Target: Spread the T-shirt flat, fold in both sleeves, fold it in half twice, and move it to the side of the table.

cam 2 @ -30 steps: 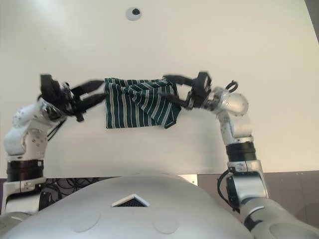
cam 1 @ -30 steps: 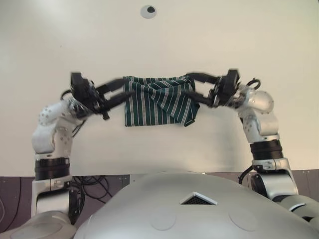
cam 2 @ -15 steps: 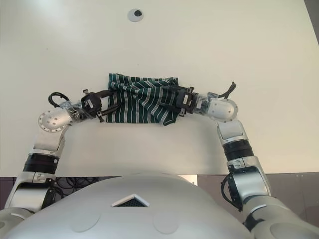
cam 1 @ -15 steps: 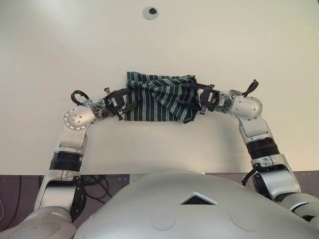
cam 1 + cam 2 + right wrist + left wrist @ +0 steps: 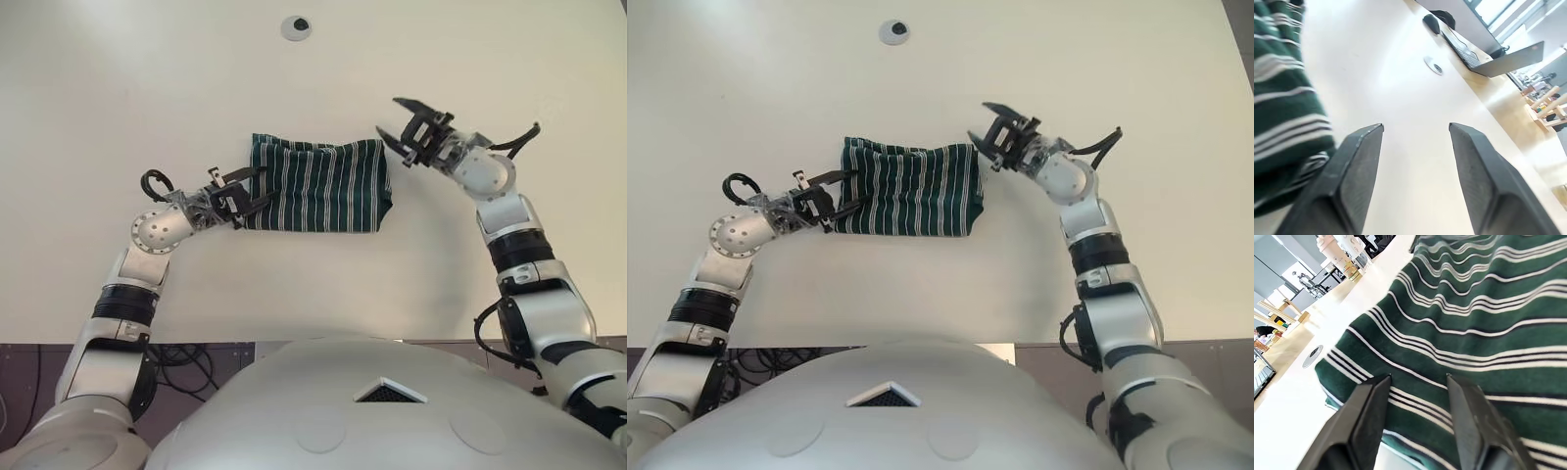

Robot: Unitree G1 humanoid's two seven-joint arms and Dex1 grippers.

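Lying on the table (image 5: 470, 59), no longer held up between the arms, the T-shirt (image 5: 318, 186) forms a compact folded rectangle near the middle. The right gripper (image 5: 392, 117) has let go and moved clear beside its right edge, wide open and empty. The left gripper (image 5: 253, 188) sits low at the left edge, fingers apart, clamping nothing. Folding appears complete; the move aside remains.

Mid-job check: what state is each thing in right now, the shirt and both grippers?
T-shirt: folded into a compact rectangle, lying flat on the table.
Left gripper: fingers open, over the fabric at the shirt's left edge.
Right gripper: fingers open, holding nothing, apart from the shirt beside its far right corner.
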